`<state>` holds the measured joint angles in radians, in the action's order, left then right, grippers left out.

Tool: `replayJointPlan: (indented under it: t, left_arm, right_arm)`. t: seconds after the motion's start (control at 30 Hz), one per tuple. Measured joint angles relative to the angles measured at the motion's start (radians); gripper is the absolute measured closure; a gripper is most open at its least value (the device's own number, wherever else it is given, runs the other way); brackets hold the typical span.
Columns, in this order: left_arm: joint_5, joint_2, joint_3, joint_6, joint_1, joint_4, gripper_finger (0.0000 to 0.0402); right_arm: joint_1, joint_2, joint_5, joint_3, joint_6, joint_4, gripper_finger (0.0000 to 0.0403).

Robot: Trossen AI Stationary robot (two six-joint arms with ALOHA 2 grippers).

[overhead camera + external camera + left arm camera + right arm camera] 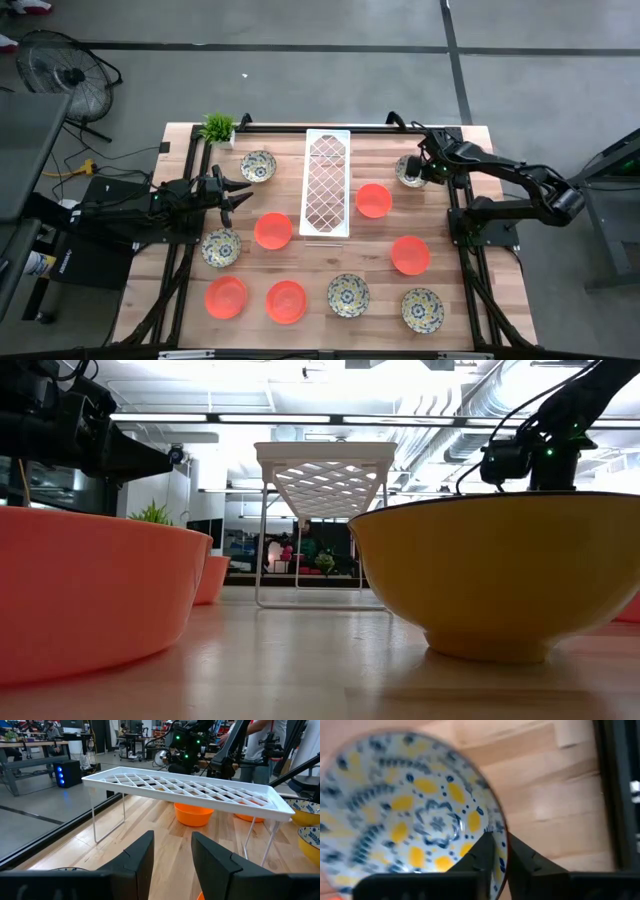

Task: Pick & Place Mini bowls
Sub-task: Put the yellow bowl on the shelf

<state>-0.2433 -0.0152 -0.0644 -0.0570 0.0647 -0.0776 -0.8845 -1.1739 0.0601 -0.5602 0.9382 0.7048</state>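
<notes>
Tabletop's far-right floral bowl point(415, 815) sits empty, rim pinched by right gripper point(501, 851).

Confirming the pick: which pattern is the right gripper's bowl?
Cream with blue-and-yellow floral bowl; right wrist view.

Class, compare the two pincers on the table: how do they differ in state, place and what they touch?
The right pincer is closed on the rim of a floral bowl; the left pincer is open and holds nothing. The right one is at the table's far right corner, reaching down; the left one is over the table's left side, pointing at the white rack. Both have two dark fingers.
</notes>
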Motion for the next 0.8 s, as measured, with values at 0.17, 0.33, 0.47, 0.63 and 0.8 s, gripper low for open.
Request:
replayJointPlan:
  t: [0.17, 0.33, 0.47, 0.63, 0.8]
  left_arm:
    - [0.000, 0.000, 0.000, 0.000, 0.000, 0.000, 0.0273]
    - [0.000, 0.000, 0.000, 0.000, 0.000, 0.000, 0.0273]
    - [0.000, 0.000, 0.000, 0.000, 0.000, 0.000, 0.0273]
    - [0.000, 0.000, 0.000, 0.000, 0.000, 0.000, 0.0273]
    - [0.000, 0.000, 0.000, 0.000, 0.000, 0.000, 0.0273]
  right_arm:
    - [0.000, 0.025, -0.004, 0.000, -0.004, 0.002, 0.0393]
    - [-0.002, 0.068, -0.004, -0.016, -0.022, 0.032, 0.0398]
    - [-0.001, 0.089, -0.015, -0.054, -0.035, 0.064, 0.0399]
    - [-0.001, 0.100, -0.061, -0.128, -0.065, 0.082, 0.0400]
    - [-0.001, 0.100, -0.116, -0.225, -0.088, 0.103, 0.0401]
